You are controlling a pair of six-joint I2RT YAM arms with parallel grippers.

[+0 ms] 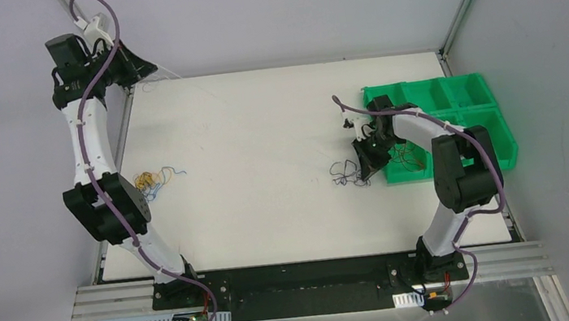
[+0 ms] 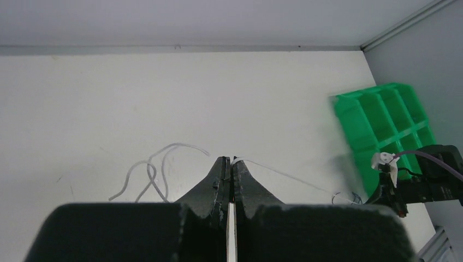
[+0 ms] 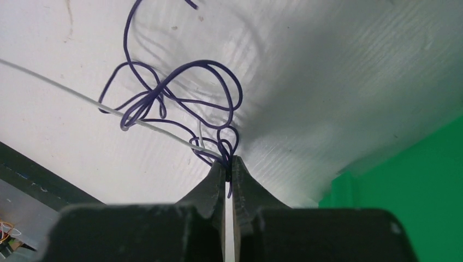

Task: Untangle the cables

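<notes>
Your left gripper (image 2: 232, 162) sits at the far left corner of the worktop (image 1: 261, 130), its jaws pinched together on a thin white wire (image 3: 65, 87). That wire runs taut across the worktop to your right gripper (image 3: 230, 161), which is clamped on a purple tangle (image 3: 155, 95) just beside the green bin (image 1: 461, 90). The tangle is 1 hair-thin dark purple strand folded into several overlapping loops. It lies flat on the worktop, and the white wire passes through it to reach the same closed tips. A small yellow and blue bundle (image 1: 151, 178) lies near the left edge, well apart from both grippers. Loose white loops (image 2: 155, 174) hang in the air just left of the left gripper.
</notes>
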